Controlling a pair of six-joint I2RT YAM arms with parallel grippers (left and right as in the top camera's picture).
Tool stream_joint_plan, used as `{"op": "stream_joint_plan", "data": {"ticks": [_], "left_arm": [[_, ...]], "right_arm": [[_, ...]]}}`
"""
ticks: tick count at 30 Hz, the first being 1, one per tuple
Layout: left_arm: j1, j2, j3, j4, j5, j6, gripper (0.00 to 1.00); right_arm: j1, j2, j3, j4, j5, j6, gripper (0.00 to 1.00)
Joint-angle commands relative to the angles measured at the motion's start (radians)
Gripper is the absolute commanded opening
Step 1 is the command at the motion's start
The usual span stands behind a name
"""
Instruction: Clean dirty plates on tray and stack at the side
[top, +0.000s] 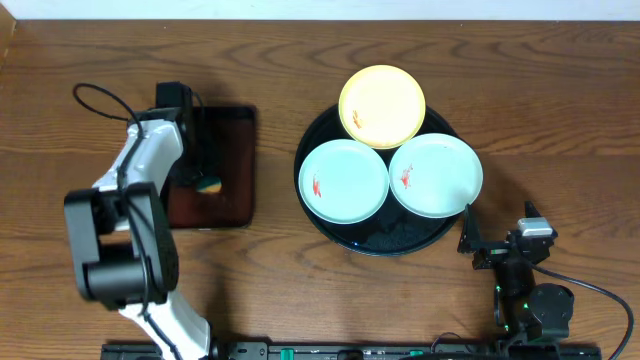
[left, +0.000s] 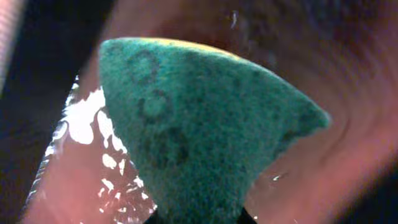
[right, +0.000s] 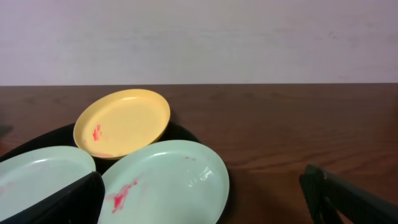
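All three plates (top: 343, 180) lie smeared on the tray (top: 381, 246), none cleaned or stacked aside. The left gripper (top: 205, 172) is pinched tight on the sponge (left: 205, 137) over the brown tray (top: 232, 150). The right gripper (top: 495, 235) gapes wide and empty beside the plates.

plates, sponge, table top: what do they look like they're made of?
plates: probably plastic or melamine, smooth, semi-gloss; soft highlight near the rim, uniform colour.
sponge: green fibrous scouring pad with a yellow layer behind, likely foam; matte, rough surface.
table: wood or wood-look laminate; grain shows, low sheen, cannot tell which.
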Motion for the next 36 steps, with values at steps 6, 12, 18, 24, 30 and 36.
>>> {"op": "stream_joint_plan", "data": {"ticks": [6,12,18,24,30,36], "left_arm": [[0.002,-0.288,-0.004,0.007,0.044,0.005,0.07],[0.002,-0.406,-0.004,0.007,0.044,0.005,0.07],[0.002,-0.36,-0.02,0.012,0.039,0.006,0.08],[0.002,-0.196,-0.057,0.068,0.04,0.005,0.07],[0.003,-0.162,-0.053,0.051,0.044,0.005,0.08],[0.002,-0.308,-0.037,0.026,0.068,0.005,0.07]], "right_arm": [[0.008,-0.003,-0.002,-0.004,0.002,-0.018,0.99],[0.008,-0.003,-0.002,-0.004,0.002,-0.018,0.99],[0.008,-0.003,-0.002,-0.004,0.002,-0.018,0.99],[0.008,-0.003,-0.002,-0.004,0.002,-0.018,0.99],[0.008,-0.003,-0.002,-0.004,0.002,-0.018,0.99],[0.008,-0.003,-0.002,-0.004,0.002,-0.018,0.99]]}}
